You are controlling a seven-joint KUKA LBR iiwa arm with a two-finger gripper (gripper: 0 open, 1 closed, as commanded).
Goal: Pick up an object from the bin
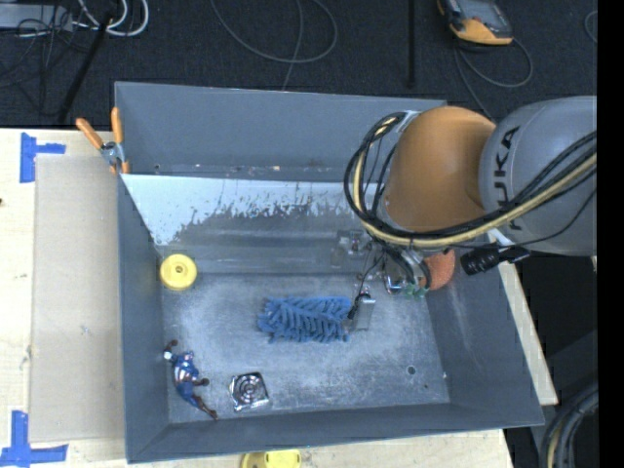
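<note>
1. The claw [363, 305] is low in the bin [292, 135], at the right end of the blue brush [302, 320] lying mid-floor.
2. Whether the claw is wide or narrow, I cannot tell.
3. Nothing looks lifted: the brush lies flat, the yellow disc [177, 272] sits by the left wall, and the blue figure [185, 373] and metal piece [250, 390] lie near the front left corner.
4. Gripping and lifting are likely still to do.

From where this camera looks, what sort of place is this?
Probably a robotics lab or test bench: a cabled robot arm reaches into a grey metal bin holding a blue bristly brush and a yellow disc, with loose cables on the dark floor behind.
</note>
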